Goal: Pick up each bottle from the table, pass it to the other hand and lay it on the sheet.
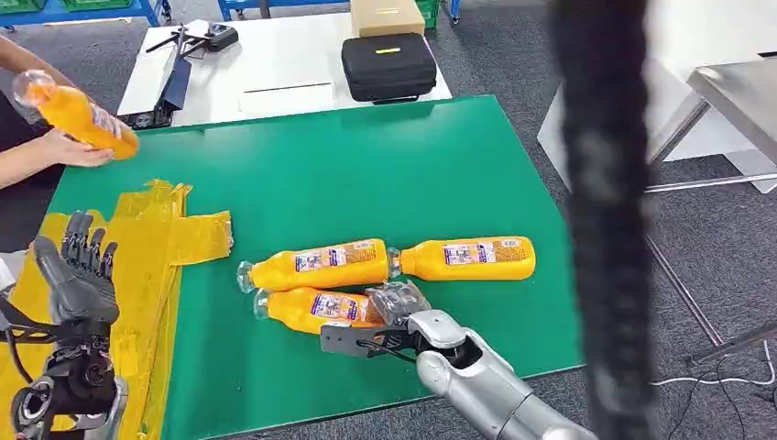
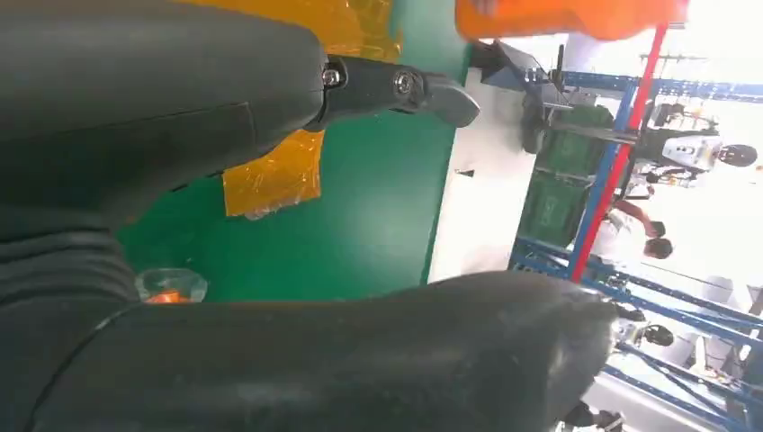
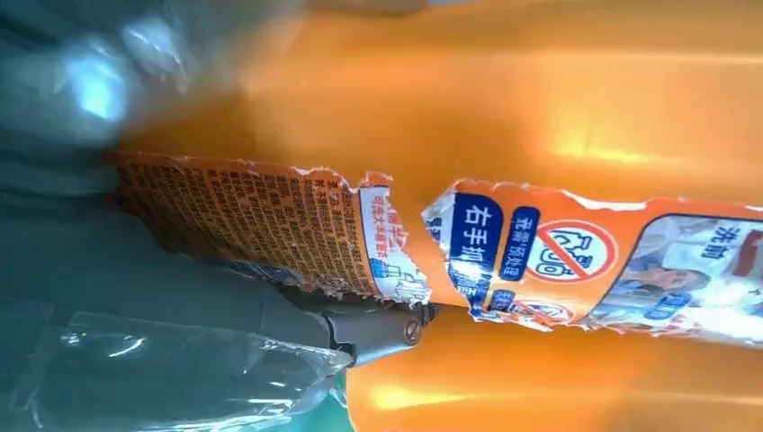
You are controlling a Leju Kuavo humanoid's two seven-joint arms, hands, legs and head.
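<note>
Four orange plastic bottles with printed labels are in sight; three lie on their sides on the green table mat [image 1: 366, 174] and one is held by a person. The nearest orange bottle [image 1: 316, 309] lies at about 6 o'clock on the mat, touching the middle bottle [image 1: 316, 264] just behind it; the third bottle [image 1: 469, 258] lies end to end with the middle one, toward 3 o'clock. The right hand [image 1: 396, 307], wrapped in crinkled clear film, is clasped on the nearest bottle's base end, silver forearm coming in from 5 o'clock; the right wrist view has its torn label [image 3: 360, 243] pressed close. The left hand [image 1: 78, 270] is raised, released and holding nothing, fingers spread upward over the crumpled yellow translucent sheet [image 1: 174, 234] at 9 o'clock. The fourth bottle [image 1: 78, 115] is tilted in the person's hand [image 1: 69, 149] at 10 o'clock.
</note>
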